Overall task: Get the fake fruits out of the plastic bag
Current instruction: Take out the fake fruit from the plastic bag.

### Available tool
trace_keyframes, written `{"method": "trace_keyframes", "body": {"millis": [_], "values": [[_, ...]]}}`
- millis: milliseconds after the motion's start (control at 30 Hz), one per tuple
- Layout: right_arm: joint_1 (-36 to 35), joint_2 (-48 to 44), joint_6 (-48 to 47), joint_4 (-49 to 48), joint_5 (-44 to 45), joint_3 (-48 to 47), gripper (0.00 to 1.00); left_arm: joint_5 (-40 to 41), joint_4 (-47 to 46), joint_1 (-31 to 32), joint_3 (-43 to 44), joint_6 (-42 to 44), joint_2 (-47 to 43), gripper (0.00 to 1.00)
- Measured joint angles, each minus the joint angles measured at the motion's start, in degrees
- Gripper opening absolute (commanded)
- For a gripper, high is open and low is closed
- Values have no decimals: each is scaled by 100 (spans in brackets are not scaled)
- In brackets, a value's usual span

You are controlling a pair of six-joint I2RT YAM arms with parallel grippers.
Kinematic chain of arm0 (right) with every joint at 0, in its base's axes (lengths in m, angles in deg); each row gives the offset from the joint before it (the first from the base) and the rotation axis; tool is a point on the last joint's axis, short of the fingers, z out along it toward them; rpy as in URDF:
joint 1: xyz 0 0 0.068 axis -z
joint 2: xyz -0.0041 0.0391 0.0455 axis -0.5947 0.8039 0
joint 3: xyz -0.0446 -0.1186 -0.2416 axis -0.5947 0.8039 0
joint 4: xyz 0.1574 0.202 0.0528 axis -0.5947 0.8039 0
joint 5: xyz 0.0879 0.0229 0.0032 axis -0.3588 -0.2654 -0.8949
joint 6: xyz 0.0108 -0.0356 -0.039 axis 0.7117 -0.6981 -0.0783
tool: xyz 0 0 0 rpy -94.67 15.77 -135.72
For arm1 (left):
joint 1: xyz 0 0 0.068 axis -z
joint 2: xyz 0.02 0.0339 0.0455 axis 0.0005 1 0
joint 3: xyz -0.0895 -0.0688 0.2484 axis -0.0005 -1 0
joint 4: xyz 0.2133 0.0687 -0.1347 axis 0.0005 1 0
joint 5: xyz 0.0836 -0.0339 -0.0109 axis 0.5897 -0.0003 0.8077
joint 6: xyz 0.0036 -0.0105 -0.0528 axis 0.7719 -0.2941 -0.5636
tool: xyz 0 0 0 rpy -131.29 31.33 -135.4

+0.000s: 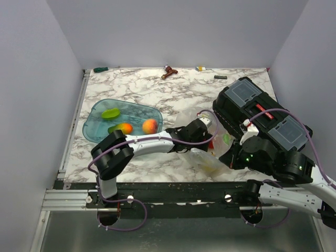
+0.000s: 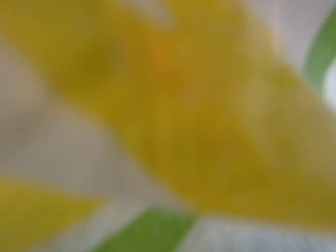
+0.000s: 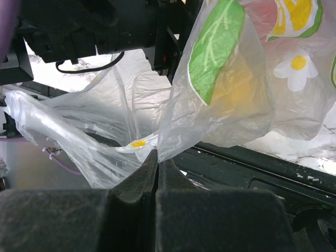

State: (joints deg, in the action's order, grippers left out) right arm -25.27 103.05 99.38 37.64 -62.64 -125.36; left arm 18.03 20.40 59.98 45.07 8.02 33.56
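The clear printed plastic bag [image 1: 207, 155] lies crumpled at the near middle-right of the table. My right gripper [image 3: 159, 156] is shut on a fold of the bag's edge [image 3: 173, 131] and holds it up; in the top view it sits beside the bag [image 1: 234, 157]. My left gripper [image 1: 209, 130] reaches into the bag's mouth, and its fingers are hidden by plastic. The left wrist view is only a yellow and green blur [image 2: 199, 115]. A yellow fruit [image 3: 236, 86] shows through the bag. Three fruits lie in the teal tray [image 1: 94, 131]: green [image 1: 111, 113], orange-green [image 1: 122, 128], peach [image 1: 150, 126].
A black toolbox [image 1: 257, 113] with clear lid compartments stands at the right, close behind the bag. Small items lie along the back edge: a brown piece [image 1: 168, 72], a green-handled tool [image 1: 100, 69], a dark strip [image 1: 220, 77]. Grey walls enclose the table.
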Motion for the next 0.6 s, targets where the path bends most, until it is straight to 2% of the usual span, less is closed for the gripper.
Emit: {"method": "trace_keyframes", "body": {"millis": [133, 400, 500, 600], "values": [[0, -9, 0, -11, 0, 0, 1, 125, 149, 7, -42, 63, 33, 75], [0, -9, 0, -55, -2, 0, 1, 144, 146, 55, -275, 83, 79, 74], [0, -7, 0, -83, -2, 0, 1, 142, 83, 61, -286, 72, 116, 67], [0, -7, 0, -107, -2, 0, 1, 144, 13, 61, -310, 61, 116, 52]]}}
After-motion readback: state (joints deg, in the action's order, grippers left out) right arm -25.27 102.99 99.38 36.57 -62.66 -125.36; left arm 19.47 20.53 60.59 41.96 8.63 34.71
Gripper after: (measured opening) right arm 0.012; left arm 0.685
